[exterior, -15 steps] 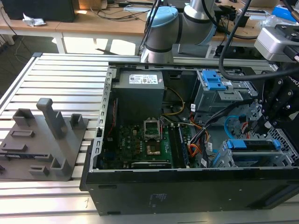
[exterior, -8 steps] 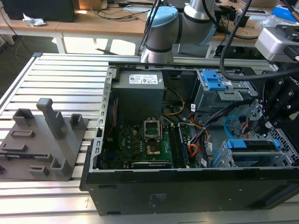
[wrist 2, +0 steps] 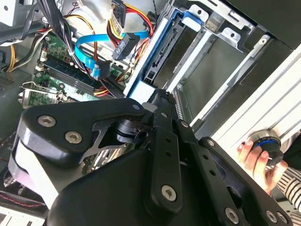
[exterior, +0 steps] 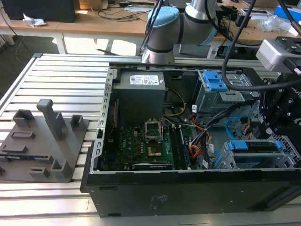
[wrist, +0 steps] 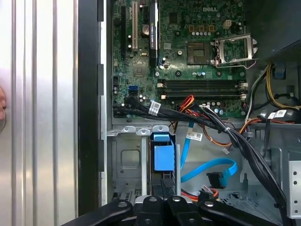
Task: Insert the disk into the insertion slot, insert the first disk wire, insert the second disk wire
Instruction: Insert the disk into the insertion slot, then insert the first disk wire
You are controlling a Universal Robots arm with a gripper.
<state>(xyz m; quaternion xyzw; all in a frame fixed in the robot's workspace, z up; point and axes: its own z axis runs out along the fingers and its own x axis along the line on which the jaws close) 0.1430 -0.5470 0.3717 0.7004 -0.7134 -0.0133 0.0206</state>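
Note:
The disk (exterior: 254,147), silver in a bright blue carrier, sits edge-up in the insertion slot (exterior: 235,162), a perforated metal cage at the case's corner on the exterior view's right. My gripper (exterior: 277,132) hangs right over it. In both wrist views the disk's blue frame (wrist: 163,156) (wrist 2: 162,42) runs down between the cage walls (wrist: 124,162) (wrist 2: 221,61), and my gripper (wrist: 165,184) (wrist 2: 157,96) is shut and empty at the disk's near end. The second disk wire (wrist: 207,167) (wrist 2: 87,47) (exterior: 229,123), light blue with a dark plug (wrist: 216,179), curls loose beside the cage.
The open case holds the motherboard (wrist: 188,61), a power supply (exterior: 141,92) and a taller bay with blue latches (exterior: 216,82). Black and orange cable bundles (wrist: 188,117) cross next to the cage. A grey fixture (exterior: 47,141) lies outside the case. A person's hand (wrist 2: 256,157) holds a knob.

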